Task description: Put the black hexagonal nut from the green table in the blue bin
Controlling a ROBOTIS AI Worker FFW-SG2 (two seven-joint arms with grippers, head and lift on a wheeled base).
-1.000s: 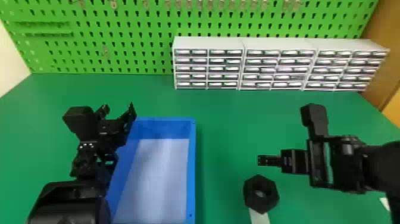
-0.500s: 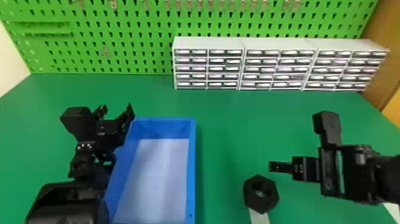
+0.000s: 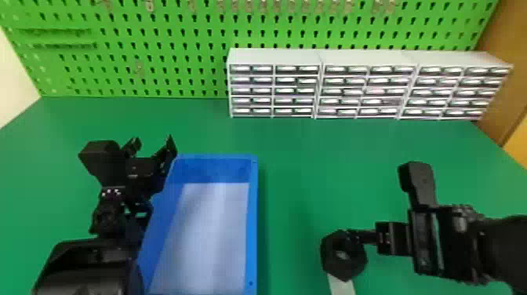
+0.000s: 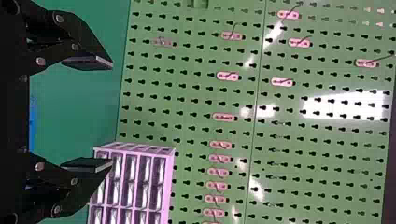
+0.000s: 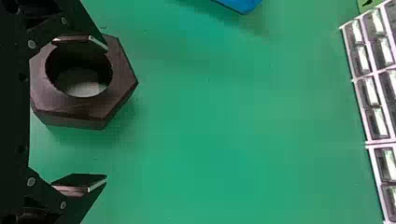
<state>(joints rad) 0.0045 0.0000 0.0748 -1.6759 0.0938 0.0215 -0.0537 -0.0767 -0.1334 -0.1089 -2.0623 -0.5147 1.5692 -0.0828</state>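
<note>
Nut [image 3: 345, 268] is lying flat on the table [image 3: 294, 196], to the right of the bin [image 3: 254, 219] and well apart from it. Right gripper [image 5: 102, 111] is standing open on the same side of the bin, one finger overlapping the bore's edge, the other sitting outside the nut with a gap. Left gripper [image 4: 112, 114] is waiting open at the bin's left side. Neither is gripping anything.

By judgement, the nut is presenting as rigid, moderately weighty and not fragile; its smooth faces are possibly offering limited friction. The ring wall is offering a suitable hold: one pad inside the bore, one on an outer flat. A shallow corner pinch would be inviting rotation.
</note>
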